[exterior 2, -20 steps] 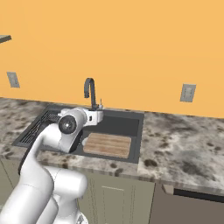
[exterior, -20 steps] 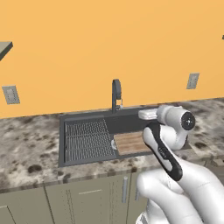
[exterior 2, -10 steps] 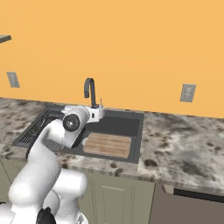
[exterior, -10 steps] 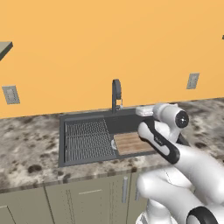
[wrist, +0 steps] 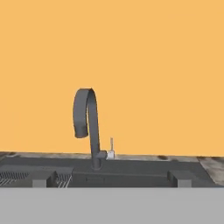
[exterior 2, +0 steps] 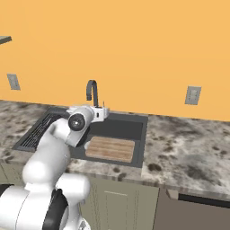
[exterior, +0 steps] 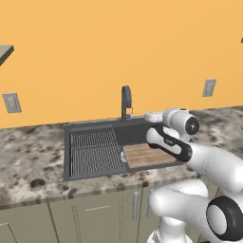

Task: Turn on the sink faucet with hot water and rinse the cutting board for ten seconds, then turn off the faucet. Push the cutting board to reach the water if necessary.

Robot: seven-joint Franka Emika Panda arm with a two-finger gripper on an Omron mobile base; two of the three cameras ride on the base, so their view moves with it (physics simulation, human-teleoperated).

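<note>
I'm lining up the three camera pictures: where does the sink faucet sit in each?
Left base view: the sink faucet stands just above centre, behind the sink.
Right base view: left of centre, at the back rim.
Hand view: left of centre, spout arching left.
Shared landmark: the orange wall.

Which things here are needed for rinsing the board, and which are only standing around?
Needed for the job:
- faucet, with its small side lever
- sink
- cutting board, lying flat in the sink; no water is running on it

Only standing around:
- drying rack, in the left part of the sink
- wall outlets
- stone counter
</note>
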